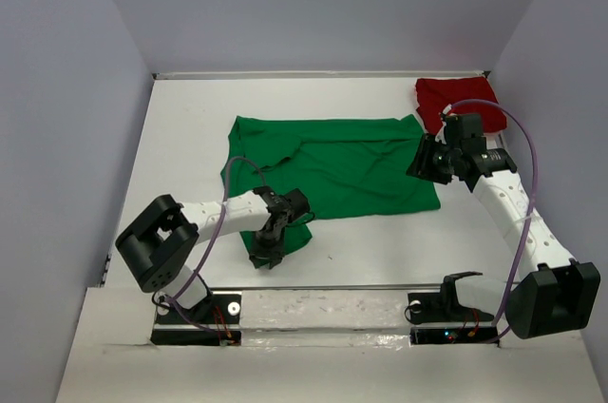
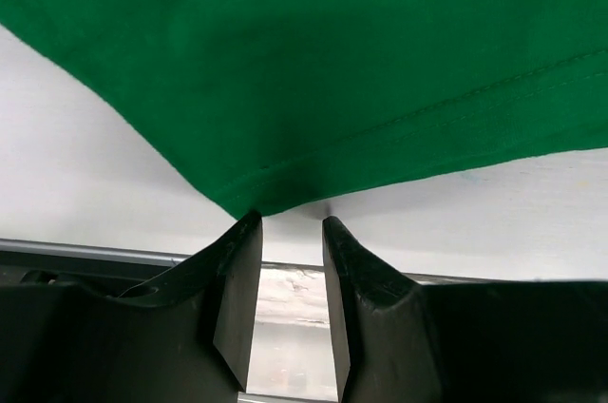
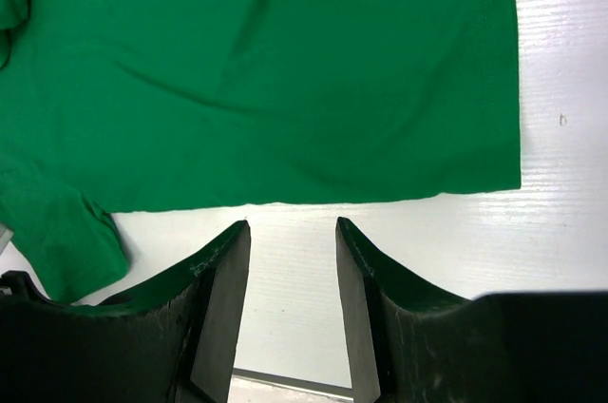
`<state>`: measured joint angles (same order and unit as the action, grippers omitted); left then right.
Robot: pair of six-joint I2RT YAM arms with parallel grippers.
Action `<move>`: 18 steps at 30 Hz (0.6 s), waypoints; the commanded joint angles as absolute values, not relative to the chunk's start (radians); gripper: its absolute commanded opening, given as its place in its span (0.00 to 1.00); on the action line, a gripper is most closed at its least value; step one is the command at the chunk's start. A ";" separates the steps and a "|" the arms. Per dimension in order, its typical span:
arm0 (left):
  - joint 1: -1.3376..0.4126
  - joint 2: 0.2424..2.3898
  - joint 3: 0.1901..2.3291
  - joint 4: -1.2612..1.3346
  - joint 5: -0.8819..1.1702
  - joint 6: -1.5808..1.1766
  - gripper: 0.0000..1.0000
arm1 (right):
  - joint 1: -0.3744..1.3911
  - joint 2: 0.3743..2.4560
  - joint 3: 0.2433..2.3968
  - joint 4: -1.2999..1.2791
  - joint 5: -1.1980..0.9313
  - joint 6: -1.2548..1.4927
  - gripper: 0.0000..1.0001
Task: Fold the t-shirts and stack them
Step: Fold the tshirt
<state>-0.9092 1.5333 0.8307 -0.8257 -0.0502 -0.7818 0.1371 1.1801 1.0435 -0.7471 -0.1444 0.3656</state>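
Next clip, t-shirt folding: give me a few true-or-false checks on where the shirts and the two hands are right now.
1. The green t-shirt lies spread out on the table. True.
2. The dark red t-shirt is stacked on the green one. False: it lies bunched by the far right corner, not on top of it.
3. The right hand is clamped on green cloth. False: its fingers stand apart over bare table, with the hem just beyond their tips.
4. The left hand is at the green t-shirt's near left edge. True.
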 commanded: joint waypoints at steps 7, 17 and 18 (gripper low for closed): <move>-0.917 1.563 0.827 -0.836 -0.060 -0.769 0.42 | 0.132 1.170 1.060 -0.710 -0.175 0.357 0.47; -0.917 1.490 0.874 -0.894 -0.089 -0.833 0.42 | 0.132 1.184 1.054 -0.703 -0.187 0.356 0.47; -0.917 1.488 0.879 -0.899 -0.092 -0.836 0.42 | 0.132 1.184 1.052 -0.700 -0.196 0.356 0.47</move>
<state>-0.9131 1.5478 0.8352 -0.8421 -0.0620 -0.7982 0.1371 1.1805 1.0435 -0.7471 -0.1665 0.3656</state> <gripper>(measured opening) 0.418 0.470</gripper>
